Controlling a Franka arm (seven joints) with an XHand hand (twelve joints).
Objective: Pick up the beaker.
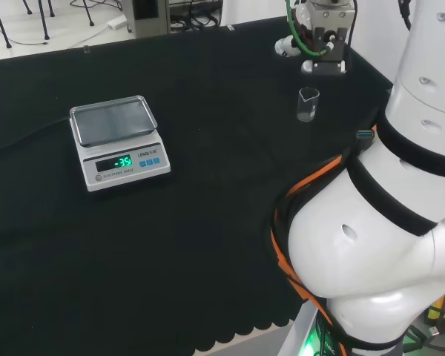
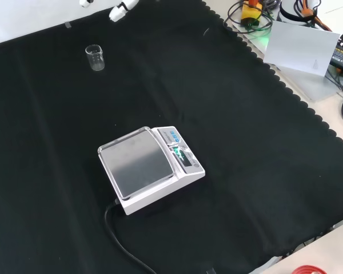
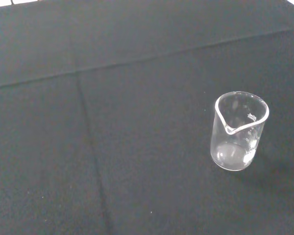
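The robot hand (image 1: 315, 33) was seen in the head view at the top, raised above the desk (image 1: 208, 222), and white fingertips (image 2: 119, 11) were seen at the top edge of the front view. Its fingers were spread fairly wide; nothing was seen to be held. The beaker (image 1: 308, 104) was stood upright on the black cloth just below the robot hand in the head view, apart from it and untouched. In the front view the beaker (image 2: 95, 57) was placed a little below and to the left of the fingertips, near the cloth's far edge. In the wrist view the beaker (image 3: 239, 130) was shown close, clear and apparently empty, with its spout turned toward the camera and its base set flat on the cloth. A scale (image 1: 119, 142) with a metal pan and a lit green display was set well apart from the robot hand, far to the left in the head view; in the front view the scale (image 2: 150, 166) was found near the middle of the cloth, well below the fingertips, with a black cable (image 2: 123, 242) led from it toward the near edge.
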